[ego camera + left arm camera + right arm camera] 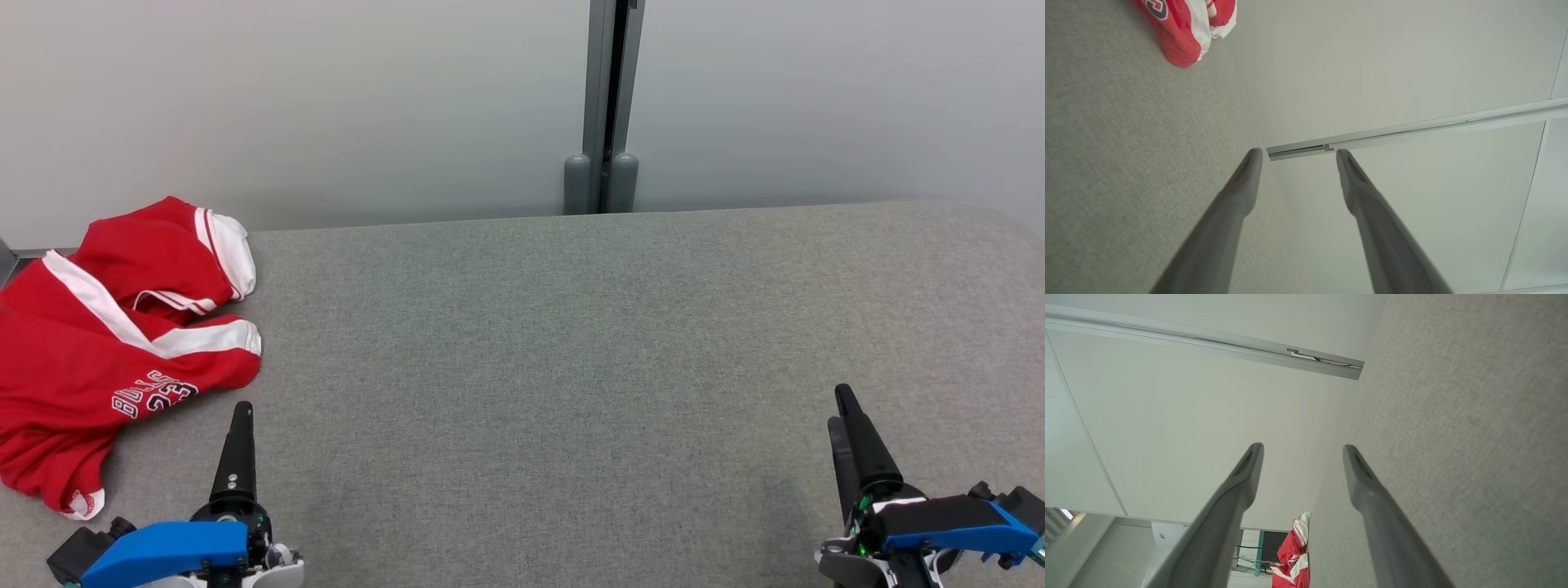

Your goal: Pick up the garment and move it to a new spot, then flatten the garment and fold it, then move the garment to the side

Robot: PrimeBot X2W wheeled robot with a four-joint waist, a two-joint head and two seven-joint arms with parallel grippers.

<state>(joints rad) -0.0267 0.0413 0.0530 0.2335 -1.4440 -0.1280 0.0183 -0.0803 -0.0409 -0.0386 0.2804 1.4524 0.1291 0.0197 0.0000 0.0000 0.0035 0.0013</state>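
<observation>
Crumpled red-and-white jersey garment (114,343) at far-left edge of grey felt table (571,367). Left gripper (1298,155), right gripper (1302,449): jaws apart, empty. Risk: shallow pinch may drag garment over edge.

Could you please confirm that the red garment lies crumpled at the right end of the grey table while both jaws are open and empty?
Not quite: the red garment lies crumpled at the robot's left end of the grey table, not the right, as the head view shows. The rest stands: the left gripper and right gripper have open, empty jaws.
</observation>
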